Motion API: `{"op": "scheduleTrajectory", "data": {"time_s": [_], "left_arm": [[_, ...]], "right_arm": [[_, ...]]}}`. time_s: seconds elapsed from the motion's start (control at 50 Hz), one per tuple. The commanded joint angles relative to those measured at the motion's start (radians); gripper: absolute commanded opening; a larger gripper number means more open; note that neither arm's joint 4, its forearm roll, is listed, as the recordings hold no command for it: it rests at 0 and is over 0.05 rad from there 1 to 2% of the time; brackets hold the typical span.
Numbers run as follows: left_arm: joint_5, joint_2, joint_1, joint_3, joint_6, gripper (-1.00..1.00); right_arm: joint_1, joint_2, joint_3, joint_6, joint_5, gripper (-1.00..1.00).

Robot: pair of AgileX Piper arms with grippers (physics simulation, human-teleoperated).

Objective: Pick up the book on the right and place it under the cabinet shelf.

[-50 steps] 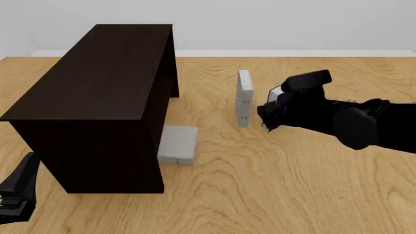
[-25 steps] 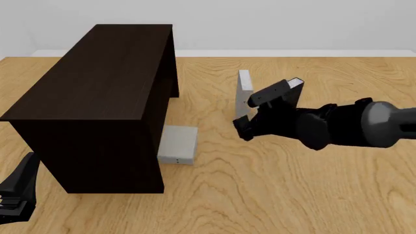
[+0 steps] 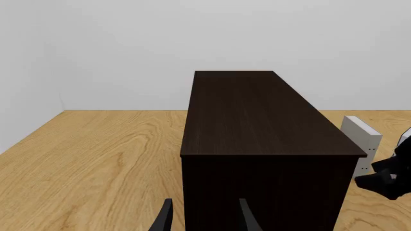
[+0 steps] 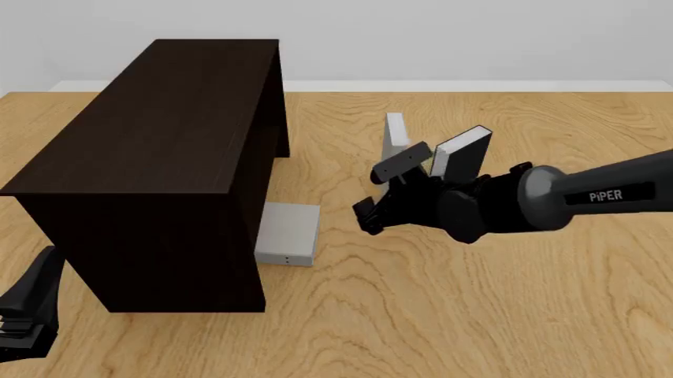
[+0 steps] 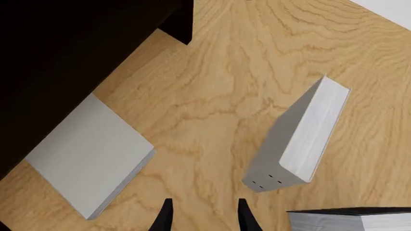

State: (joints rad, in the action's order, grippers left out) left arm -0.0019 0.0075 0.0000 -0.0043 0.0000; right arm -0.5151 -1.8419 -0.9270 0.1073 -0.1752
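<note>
1. We see a light wooden counter (image 4: 442, 315) under a plain pale wall, with the right arm reaching in from the right side.
2. Nearest to us, the left gripper (image 4: 27, 315) sits low at the near corner of the cabinet shelf (image 4: 158, 126); its fingers (image 3: 165, 219) stand apart, holding nothing.
3. The right gripper (image 4: 370, 201) hangs over bare counter with its fingers (image 5: 165, 216) parted and nothing between them.
4. Just to that gripper's left lies the other grey book (image 4: 288, 234), flat, its far edge tucked under the cabinet shelf.
5. Just beyond the right gripper, the book (image 4: 395, 134) stands upright on its edge, spine with tiny dark dots facing us (image 5: 301, 139), untouched by the fingers.
6. To the gripper's right, beside the standing book, a black-covered book (image 4: 461, 151) stands with white pages showing, partly hidden by the right arm.
</note>
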Motion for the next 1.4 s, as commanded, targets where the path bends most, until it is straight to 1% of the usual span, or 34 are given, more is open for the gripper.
{"op": "scheduleTrajectory", "data": {"time_s": [0.02,0.1,0.2,0.24,0.26,0.46,0.5,0.56,0.72,1.4], "left_arm": [[0.000,0.000,0.000,0.000,0.000,1.00],[0.000,0.000,0.000,0.000,0.000,1.00],[0.000,0.000,0.000,0.000,0.000,1.00],[0.000,0.000,0.000,0.000,0.000,1.00],[0.000,0.000,0.000,0.000,0.000,1.00],[0.000,0.000,0.000,0.000,0.000,1.00],[0.000,0.000,0.000,0.000,0.000,1.00],[0.000,0.000,0.000,0.000,0.000,1.00],[0.000,0.000,0.000,0.000,0.000,1.00],[0.000,0.000,0.000,0.000,0.000,1.00]], "right_arm": [[-0.037,-0.048,-0.055,-0.023,0.005,1.00],[-0.040,-0.065,-0.071,-0.025,0.006,1.00],[-0.048,-0.121,-0.098,-0.034,0.000,1.00],[-0.048,-0.133,-0.098,-0.027,-0.008,1.00],[-0.056,-0.142,-0.101,-0.035,-0.007,1.00],[-0.062,-0.190,-0.109,-0.036,-0.025,1.00],[-0.071,-0.203,-0.118,-0.051,-0.018,1.00],[-0.075,-0.202,-0.117,-0.047,-0.020,1.00],[-0.099,-0.210,-0.145,-0.061,-0.002,1.00],[-0.136,-0.276,-0.223,-0.077,0.017,1.00]]}}
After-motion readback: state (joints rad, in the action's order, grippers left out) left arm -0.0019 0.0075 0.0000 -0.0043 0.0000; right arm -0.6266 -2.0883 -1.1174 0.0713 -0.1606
